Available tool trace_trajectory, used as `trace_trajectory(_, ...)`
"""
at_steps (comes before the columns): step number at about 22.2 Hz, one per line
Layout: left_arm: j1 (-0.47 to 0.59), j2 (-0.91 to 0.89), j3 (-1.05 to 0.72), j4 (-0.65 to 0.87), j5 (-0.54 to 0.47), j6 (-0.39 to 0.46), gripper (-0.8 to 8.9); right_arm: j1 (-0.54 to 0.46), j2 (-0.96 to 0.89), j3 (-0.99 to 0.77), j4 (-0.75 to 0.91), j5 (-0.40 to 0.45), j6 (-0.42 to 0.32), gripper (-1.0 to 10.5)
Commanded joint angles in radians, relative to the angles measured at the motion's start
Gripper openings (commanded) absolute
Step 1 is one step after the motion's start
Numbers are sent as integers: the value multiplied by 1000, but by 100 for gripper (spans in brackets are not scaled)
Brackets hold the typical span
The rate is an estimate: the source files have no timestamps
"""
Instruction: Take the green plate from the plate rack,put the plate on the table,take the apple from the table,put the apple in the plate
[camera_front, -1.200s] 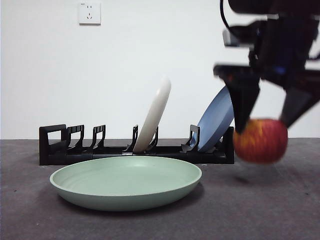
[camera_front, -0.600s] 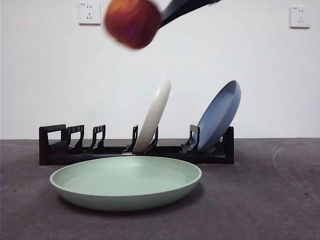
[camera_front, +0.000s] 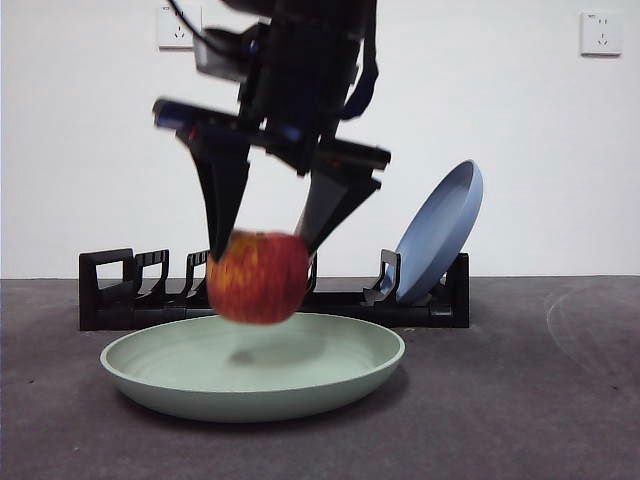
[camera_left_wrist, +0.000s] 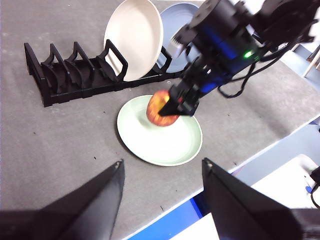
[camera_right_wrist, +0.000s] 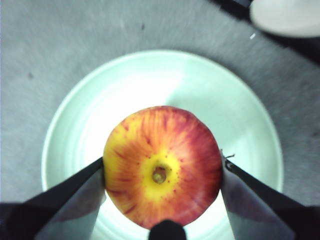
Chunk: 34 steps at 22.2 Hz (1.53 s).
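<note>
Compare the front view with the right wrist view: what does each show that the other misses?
Front view only: the blue plate leaning in the plate rack, and a gap between the apple and the green plate beneath it. Right wrist view only: the apple's stem dimple and how it sits over the plate's middle. Both: the right gripper shut on the apple above the green plate.

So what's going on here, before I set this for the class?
The right gripper holds the apple just above the green plate, which lies flat on the table in front of the rack. The apple has not touched the plate. A white plate and a blue plate stand in the rack. The left gripper waits open off to the side, holding nothing.
</note>
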Motion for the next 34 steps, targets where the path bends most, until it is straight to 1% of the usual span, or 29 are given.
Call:
trace_trajectory(1,-3,-3,-4,0,-3,-12,260,3,34,8,3,2,-14,-12)
trace_trajectory(9,-3,-3,-4,0,-3,-13,260,3,101,8,-6,-19,-32,-10)
trace_trajectory(11,-3,-3,-4,1,-3,-13,260,3,101,8,-3,-21,-31,36)
trace_trajectory(12,-3,-3,-4,0,-3,-13,260,3,101,8,-3,-21,-31,90)
trace_trajectory(13,-3,-3,-4,1,-3,-13,260,3,101,8,-8,-21,-31,209)
trace_trajectory(14,-3,-3,-4,1,-3,-13,260,3,101,8,-13,-21,-31,296)
trace_trajectory(15,-3,-3,-4,1,-3,-13,260,3,101,8,-22,-21,-31,425)
trace_trajectory(16,-3,-3,-4,1,-3,-13,260,3,101,8,-30,-20,-31,529)
trace_trajectory(17,-3,-3,-4,1,-3,-13,260,3,101,8,-37,-20,-31,616)
trace_trajectory(18,-3,-3,-4,1,-3,-13,260,3,101,8,-41,-19,-31,648)
trace_trajectory(19,-3,-3,-4,1,-3,-13,260,3,101,8,-41,-20,-31,662)
trace_trajectory(28,-3,-3,-4,1,-3,-13,260,3,97,10,-58,-20,-31,662)
trace_trajectory(31,-3,-3,-4,1,-3,-22,260,3,82,27,-100,-21,-31,661)
trace_trajectory(34,-3,-3,-4,5,-3,-29,260,3,46,62,-179,-23,-43,661)
